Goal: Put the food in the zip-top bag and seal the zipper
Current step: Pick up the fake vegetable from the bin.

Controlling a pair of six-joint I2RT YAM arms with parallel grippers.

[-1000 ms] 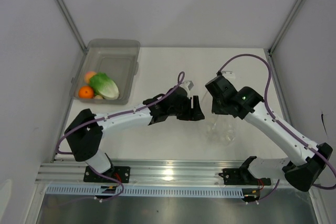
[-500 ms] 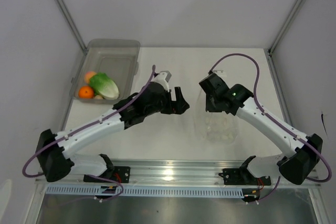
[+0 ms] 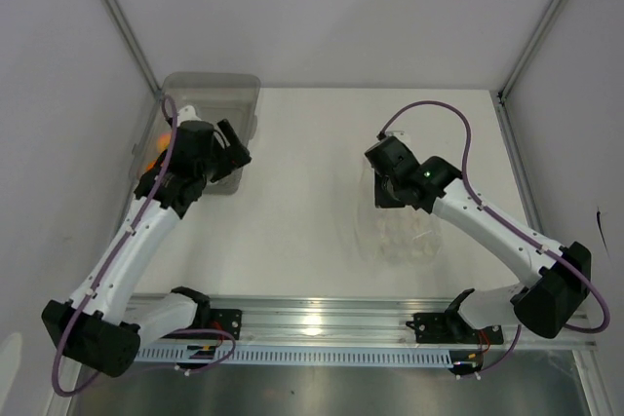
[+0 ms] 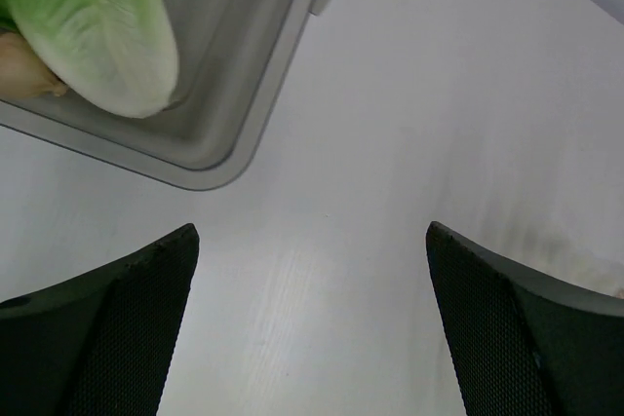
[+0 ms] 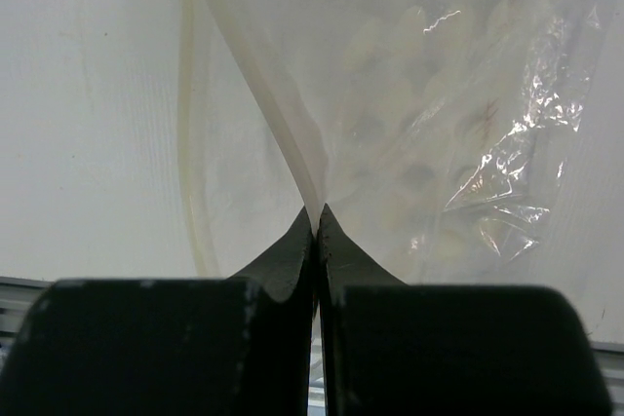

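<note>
While the right fingers [image 5: 314, 233] pinch the rim of the limp bag [image 5: 439, 94], the left fingers [image 3: 232, 143] hang wide apart near the soft, light lettuce [image 4: 97, 26], probably best gripped gently midway.

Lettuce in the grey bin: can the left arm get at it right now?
Probably yes. The left gripper is open and empty at the corner of the bin, which has no lid. The lettuce lies uncovered near that corner, with nothing above it.

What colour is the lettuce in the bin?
Lettuce: green fading to pale white; clearest in the left wrist view.
</note>
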